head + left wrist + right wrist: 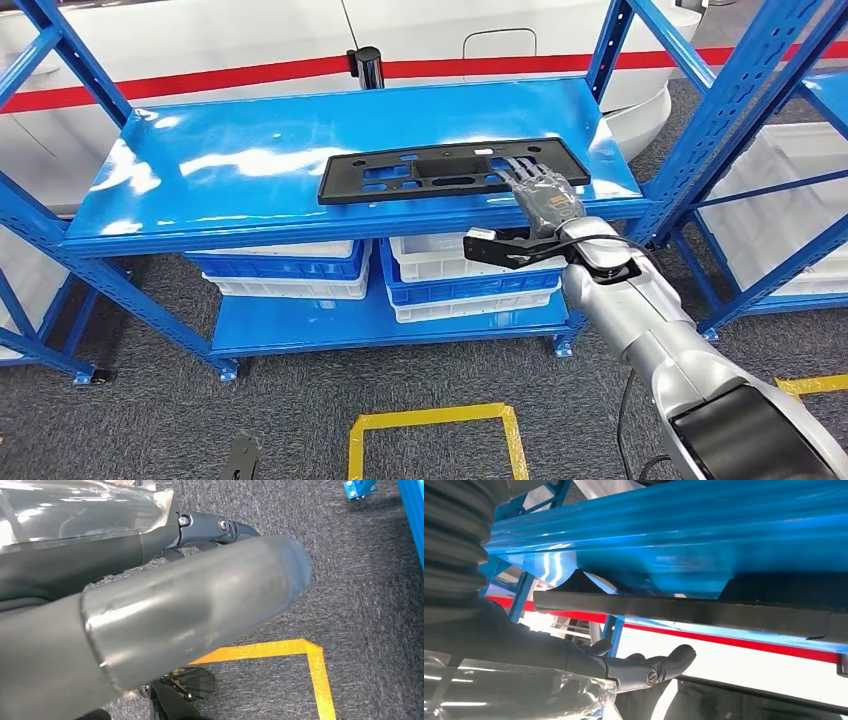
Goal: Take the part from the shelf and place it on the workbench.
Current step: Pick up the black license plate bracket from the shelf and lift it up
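The part (pixel 420 172) is a flat black rectangular plate with cut-outs, lying on the top deck of the blue shelf (pixel 250 190) near its front right. My right hand (pixel 545 195) reaches over the front edge, with its fingers held just above the plate's right end. In the right wrist view the plate's edge (pixel 684 611) is a dark bar against the blue deck (pixel 674 530). The thumb (pixel 674 661) stands a little apart from that edge, with a gap between them. My left hand (pixel 190 605) hangs over the grey carpet and holds nothing.
White and blue bins (pixel 290 270) (pixel 450 275) fill the lower deck. A second blue rack (pixel 770 180) stands close on the right. A white vehicle is behind the shelf, with a red barrier belt in front of it. A yellow tape square (pixel 430 440) marks the carpet.
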